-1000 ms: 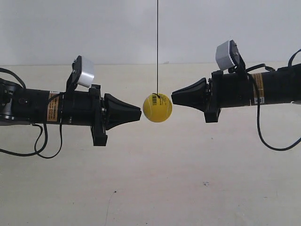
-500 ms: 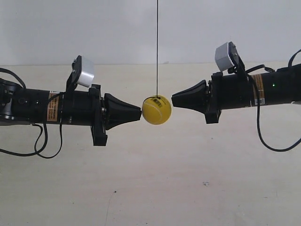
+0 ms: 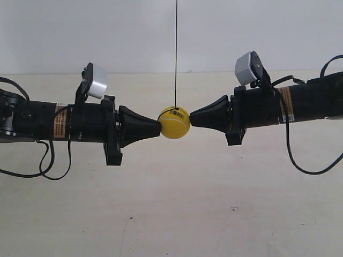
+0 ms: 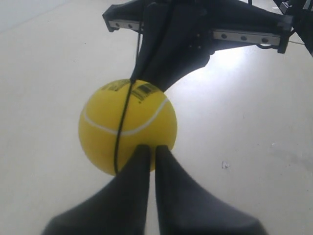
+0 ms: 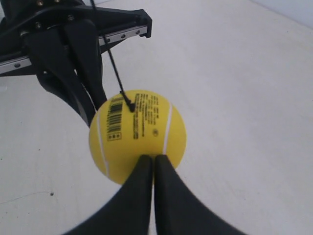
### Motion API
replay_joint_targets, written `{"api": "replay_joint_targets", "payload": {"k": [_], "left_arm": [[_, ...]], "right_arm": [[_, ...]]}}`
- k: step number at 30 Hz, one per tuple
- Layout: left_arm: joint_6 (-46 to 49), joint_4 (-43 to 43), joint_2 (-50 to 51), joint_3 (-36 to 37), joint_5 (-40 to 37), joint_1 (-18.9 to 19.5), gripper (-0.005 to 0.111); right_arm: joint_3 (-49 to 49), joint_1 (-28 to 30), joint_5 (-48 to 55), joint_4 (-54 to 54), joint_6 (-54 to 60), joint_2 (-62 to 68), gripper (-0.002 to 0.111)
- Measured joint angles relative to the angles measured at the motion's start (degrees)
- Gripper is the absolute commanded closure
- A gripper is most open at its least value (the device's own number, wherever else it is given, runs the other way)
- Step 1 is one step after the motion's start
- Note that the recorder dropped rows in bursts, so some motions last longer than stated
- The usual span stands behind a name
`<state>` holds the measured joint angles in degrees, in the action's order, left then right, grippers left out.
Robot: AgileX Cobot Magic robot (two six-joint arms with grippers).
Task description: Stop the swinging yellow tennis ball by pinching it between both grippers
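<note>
The yellow tennis ball [image 3: 175,124] hangs on a thin dark string between two black cone-like grippers. The gripper of the arm at the exterior view's left [image 3: 159,127] touches one side of the ball, and the gripper of the arm at the exterior view's right [image 3: 191,119] touches the other. In the left wrist view my left gripper [image 4: 152,147] is shut, its tips against the ball [image 4: 127,122], with the other gripper [image 4: 164,73] beyond. My right gripper [image 5: 153,156] is likewise shut against the ball [image 5: 142,132], whose barcode label faces it.
A pale floor [image 3: 171,203] lies below and a white wall [image 3: 107,32] behind. Black cables [image 3: 48,166] loop under the arm at the exterior view's left, and a cable [image 3: 305,166] hangs from the other arm. Each arm carries a silver-grey box [image 3: 97,81].
The arm at the exterior view's right has moved left until its tip meets the ball. The ball has drifted slightly left against the other tip. The arm at the left has stayed put.
</note>
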<state>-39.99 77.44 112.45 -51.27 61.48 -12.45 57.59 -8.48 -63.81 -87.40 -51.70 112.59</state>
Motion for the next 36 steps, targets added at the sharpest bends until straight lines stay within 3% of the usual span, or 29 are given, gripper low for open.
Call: {"api": "replay_joint_targets", "payload": {"k": [29,36], "left_arm": [[0.0,0.75,0.0,0.0,-1.22,0.0,0.102],[-2.32,3.21,-1.47,0.0,-1.34,3.1,0.102]], "right_arm": [[0.0,0.0,2.5,-0.26,0.37,0.0,0.108],[0.0,3.91,-1.98,-0.4,0.37,0.0,0.108]]}}
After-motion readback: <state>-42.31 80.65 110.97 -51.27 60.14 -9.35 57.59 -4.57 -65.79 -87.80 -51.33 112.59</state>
